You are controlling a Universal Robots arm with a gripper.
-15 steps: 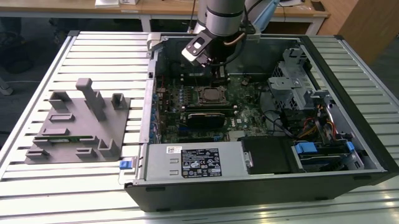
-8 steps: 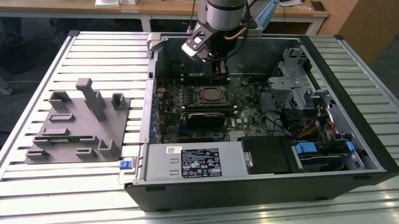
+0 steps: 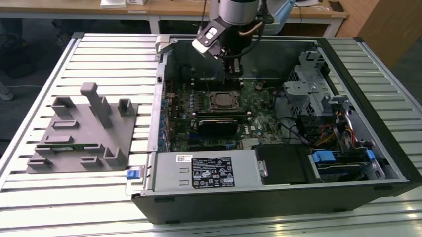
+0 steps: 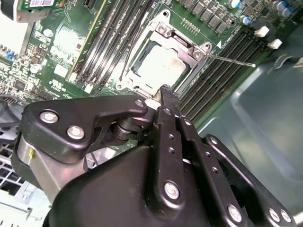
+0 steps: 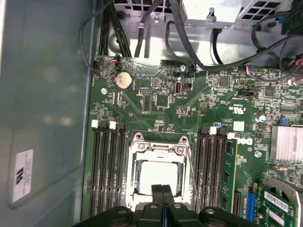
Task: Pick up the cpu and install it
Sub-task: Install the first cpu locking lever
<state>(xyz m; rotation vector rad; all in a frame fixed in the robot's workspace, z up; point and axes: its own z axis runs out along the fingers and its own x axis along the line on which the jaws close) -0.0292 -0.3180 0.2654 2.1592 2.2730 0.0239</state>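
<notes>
Bench is a pale metal table (image 3: 79,197) with ribbed slats running across it, under soft, even light (a bit brighter along the near edge). Behind it is a light wooden desk (image 3: 178,9) on white legs (image 3: 153,23), with dark floor (image 3: 33,49) underneath and off to the exterior view's left. A brown wooden panel (image 3: 386,24) stands in the far corner at the exterior view's right.

Open room is lying straight above the chip (image 5: 158,172), where the gripper (image 5: 162,189) is hanging with its fingers pressed together. A metal socket frame (image 5: 158,145) is ringing the chip, and memory slots (image 5: 108,170) are flanking it on both sides. A drive cage (image 3: 310,89) and cables (image 3: 329,133) are crowding the exterior view's right, and the case wall (image 3: 161,113) is closing off its left.
</notes>
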